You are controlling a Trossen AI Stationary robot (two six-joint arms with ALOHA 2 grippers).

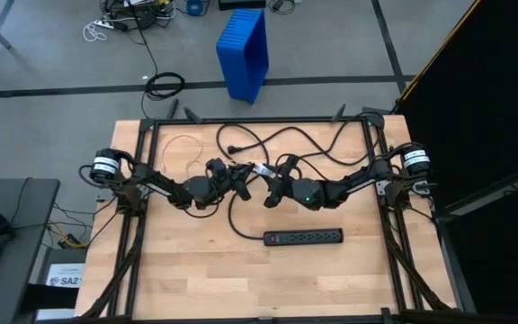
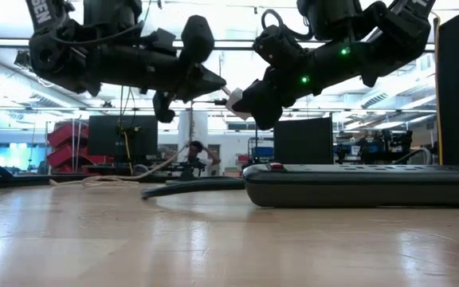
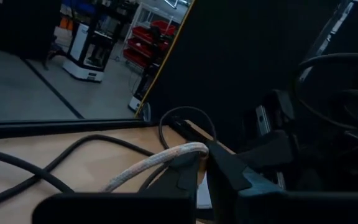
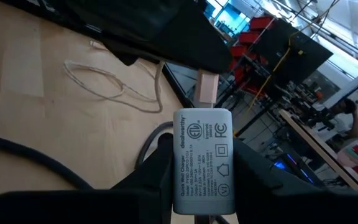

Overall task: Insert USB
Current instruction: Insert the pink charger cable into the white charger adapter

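Observation:
The USB is a thin pale cable; its slack loop (image 4: 104, 84) lies on the wooden table and its beige plug (image 4: 207, 89) is up in the air at the table's middle. My left gripper (image 1: 244, 176) is shut on the cable just behind the plug. Facing it, my right gripper (image 1: 268, 186) is shut on a white charger block (image 4: 204, 158). The plug stands at the charger's far end face; whether it is inside the port cannot be told. My left gripper pinches the braided cable's plug end (image 3: 188, 151) between its two fingers (image 3: 229, 169), coming about level from the table's left. The cable trails back slack toward the table, and the plug is lifted clear. My right gripper pinches the charger block by its two long sides (image 4: 180, 163), one finger (image 4: 157, 165) on each side, coming about level from the table's right. The printed face is up. The block is lifted clear, its far end (image 4: 204, 115) toward the plug.
A black power strip (image 1: 304, 237) lies on the table nearer the front edge, its thick black cord (image 1: 241, 220) curling past under the grippers. More black cord (image 1: 304, 144) winds along the far side. A blue bin (image 1: 244, 49) stands on the floor beyond the table.

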